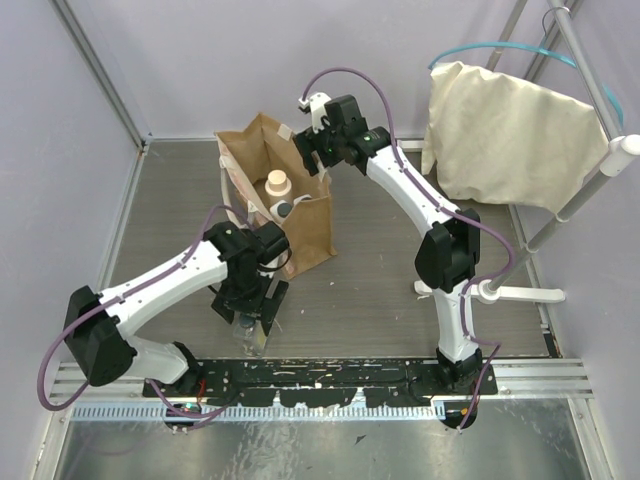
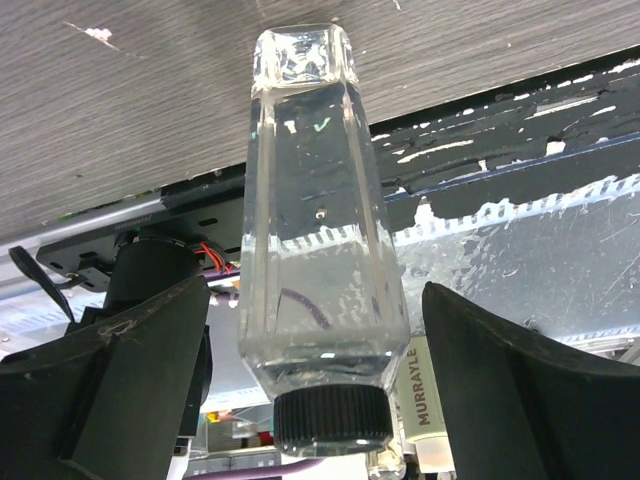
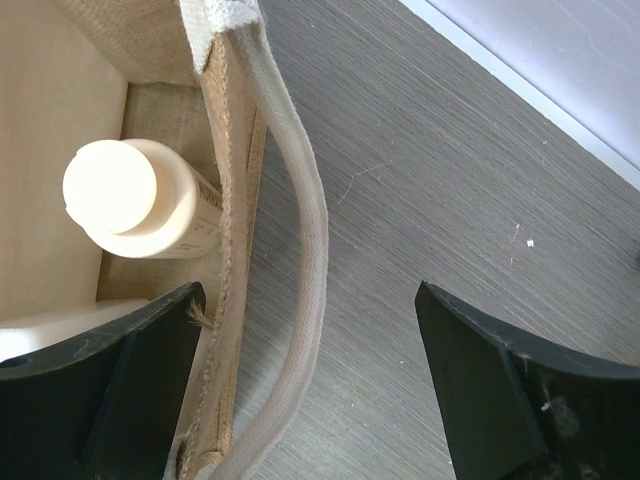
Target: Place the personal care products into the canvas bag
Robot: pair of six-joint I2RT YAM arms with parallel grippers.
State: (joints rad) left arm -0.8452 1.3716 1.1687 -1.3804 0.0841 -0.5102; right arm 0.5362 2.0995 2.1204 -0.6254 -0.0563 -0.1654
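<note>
The clear black-capped item (image 2: 320, 250) lies plainly outside the canvas bag (image 1: 312, 235), and the left gripper (image 2: 315, 295) is the one on it. The item sits right between the spread fingers (image 2: 150, 360) with a gap on either side, so this gripper is released and grasps nothing. The item's long axis runs along the gripper's own reach, not across it. Its black cap (image 2: 333, 415) points back toward the wrist and its clear square end points away, down at the worktop (image 1: 400, 290) beside the black rail (image 1: 330, 375) at the near edge. Whether it stands steeply or only leans I cannot tell. As I judge it, the fingers need only come together across the narrow body to take it.

From there the bag is near, just to the far side and slightly right, upright with its mouth facing up, so a lift and a short carry over the near rim should serve. The cream bottle (image 3: 125, 200) stands inside, cap up, with a black-capped bottle (image 1: 285, 209) beside it.

The right gripper (image 3: 308, 300) is well apart from the item, at the bag's far right corner. It too is spread wide, straddling the bag's wall and pale handle (image 3: 300, 200) without pinching them, one finger inside and the other over the worktop
</note>
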